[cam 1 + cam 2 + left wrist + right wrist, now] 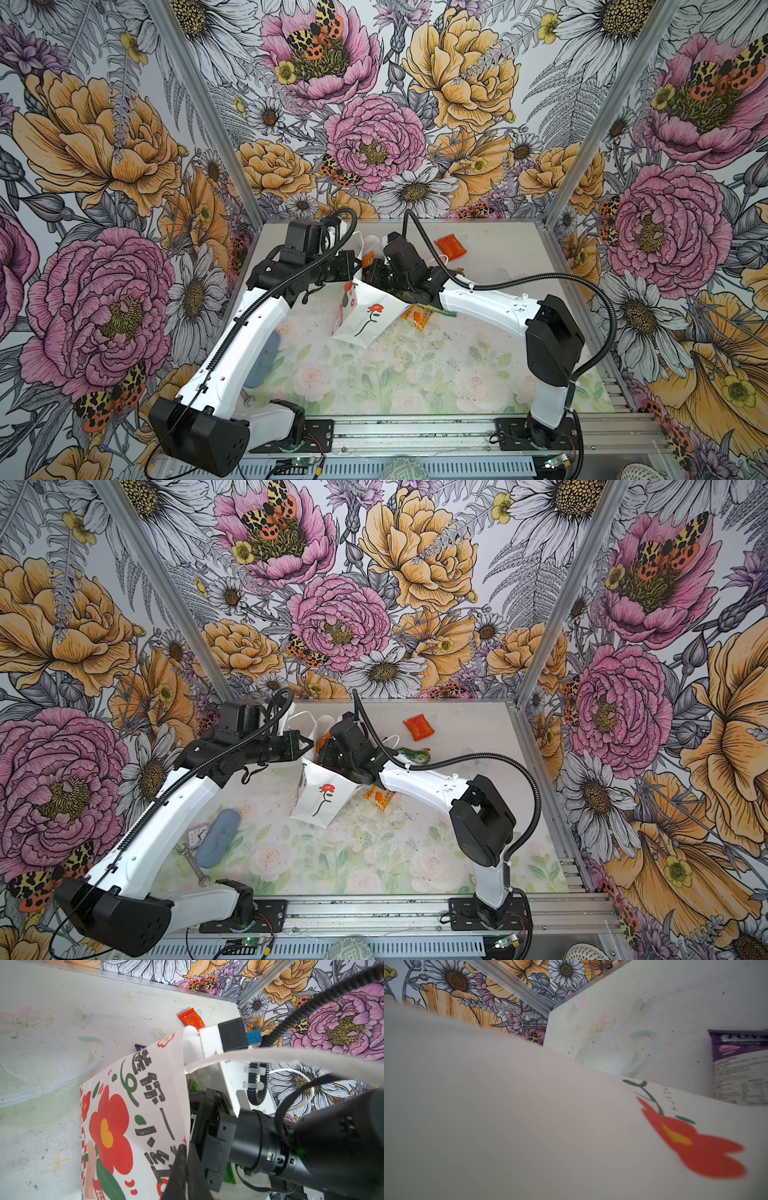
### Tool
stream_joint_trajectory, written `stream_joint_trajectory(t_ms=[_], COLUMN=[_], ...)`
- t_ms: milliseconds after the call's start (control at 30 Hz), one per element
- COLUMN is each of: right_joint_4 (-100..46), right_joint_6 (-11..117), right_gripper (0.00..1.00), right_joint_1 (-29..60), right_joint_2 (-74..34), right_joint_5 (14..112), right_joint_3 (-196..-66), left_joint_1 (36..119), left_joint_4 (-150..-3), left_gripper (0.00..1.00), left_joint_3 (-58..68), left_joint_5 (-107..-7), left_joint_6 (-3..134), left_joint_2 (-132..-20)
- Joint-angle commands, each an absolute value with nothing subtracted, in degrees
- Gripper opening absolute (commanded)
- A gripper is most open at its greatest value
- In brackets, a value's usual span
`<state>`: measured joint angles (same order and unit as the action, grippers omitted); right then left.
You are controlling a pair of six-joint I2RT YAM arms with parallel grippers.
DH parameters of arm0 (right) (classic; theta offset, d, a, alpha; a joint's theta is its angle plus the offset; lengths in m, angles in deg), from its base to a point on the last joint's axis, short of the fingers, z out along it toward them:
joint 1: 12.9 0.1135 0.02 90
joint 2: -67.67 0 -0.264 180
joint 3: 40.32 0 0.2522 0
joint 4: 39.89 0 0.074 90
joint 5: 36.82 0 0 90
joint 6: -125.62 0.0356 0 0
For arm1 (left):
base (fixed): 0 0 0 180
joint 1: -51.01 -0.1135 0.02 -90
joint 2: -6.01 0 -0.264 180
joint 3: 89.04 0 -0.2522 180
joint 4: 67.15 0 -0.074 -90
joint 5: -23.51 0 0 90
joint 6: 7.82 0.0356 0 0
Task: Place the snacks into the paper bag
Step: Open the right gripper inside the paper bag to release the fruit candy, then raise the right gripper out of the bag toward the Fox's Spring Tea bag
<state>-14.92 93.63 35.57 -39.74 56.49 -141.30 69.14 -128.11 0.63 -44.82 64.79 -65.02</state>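
Closest to the lens, the paper bag lay tilted on the bench, its rim pinched by the closed left pincer while the right pincer, drawn together, reached into its mouth, any load hidden. Outside it, a red snack packet well behind and an orange snack packet just beside the bag looked light, crinkly and slippery, best nipped by a sealed edge.

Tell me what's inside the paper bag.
An orange packet shows in the paper bag's mouth, and the right gripper pokes in beside it. The walls cover whatever lies deeper.
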Motion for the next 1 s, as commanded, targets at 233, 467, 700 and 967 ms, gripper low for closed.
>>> stream_joint_trajectory(t_ms=[233, 467, 700, 967], right_joint_4=[-13.13, -11.75, -9.86, -9.52], right_joint_6=[90.28, 88.31, 84.99, 80.62], right_gripper=[0.35, 0.45, 0.54, 0.54], right_joint_1=[35.66, 34.70, 33.71, 28.68], right_joint_2=[-37.48, -33.73, -26.95, -18.38], right_joint_5=[54.72, 57.49, 56.70, 62.93], right_joint_3=[-143.11, -143.30, -141.64, -137.70], left_joint_1=[68.62, 68.07, 66.52, 63.42], left_joint_4=[-120.73, -120.77, -120.73, -120.73], left_gripper=[0.00, 0.00, 0.00, 0.00], left_joint_3=[-0.44, -0.32, -0.06, 0.03], left_joint_5=[-43.28, -44.81, -46.88, -46.47], left_joint_6=[65.36, 65.05, 64.27, 62.63], left_joint_2=[-63.60, -63.26, -63.12, -64.13])
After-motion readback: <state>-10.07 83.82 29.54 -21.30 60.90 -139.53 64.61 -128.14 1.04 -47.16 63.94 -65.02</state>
